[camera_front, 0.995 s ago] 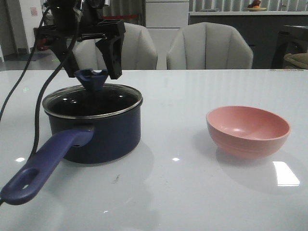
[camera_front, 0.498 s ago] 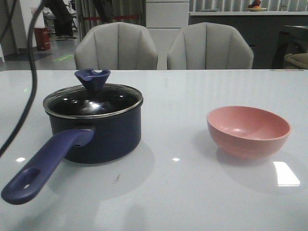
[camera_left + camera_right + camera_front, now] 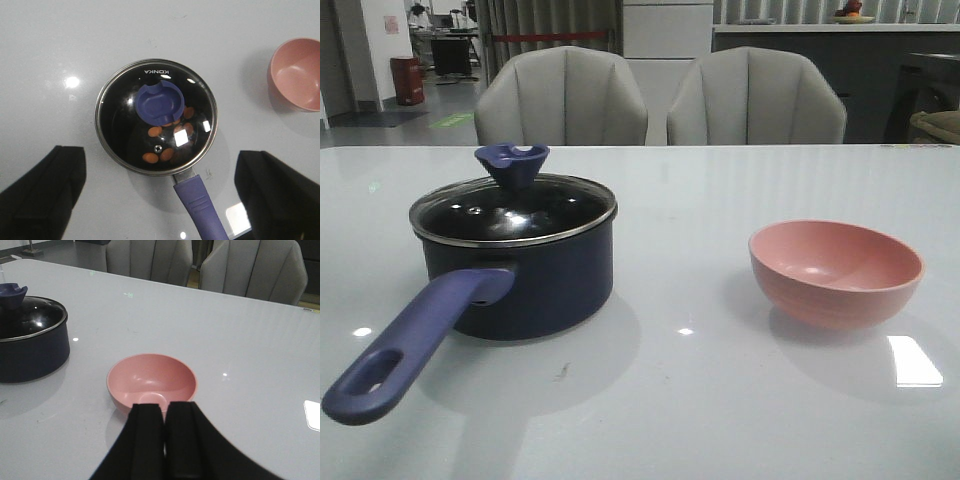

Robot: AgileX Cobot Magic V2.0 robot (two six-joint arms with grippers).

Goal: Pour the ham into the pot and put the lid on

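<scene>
Ham [image 3: 167,154]: small orange-pink chunks lying on the pot floor, seen through the glass in the left wrist view; some are partly hidden under the knob.

Lid [image 3: 510,212] seated flat on the pot [image 3: 525,285], metal rim flush all round, blue notched knob [image 3: 511,163] upright at centre. Brand lettering is printed on the glass.

Pot stands on the table [image 3: 700,400], left of centre in the front view, long purple-blue handle [image 3: 405,345] angled toward the camera and to the left, hole at its end.

Pink bowl [image 3: 836,272] upright on the table, well apart to the right of the pot; nothing inside it in the right wrist view.

Left hand [image 3: 160,200]: above the pot looking straight down, fingers spread wide with the pot and handle seen between them, holding nothing.

Right hand [image 3: 165,440]: low over the table just this side of the bowl, fingers pressed together, nothing between them.

Two grey chairs [image 3: 660,95] behind the table's far edge.
</scene>
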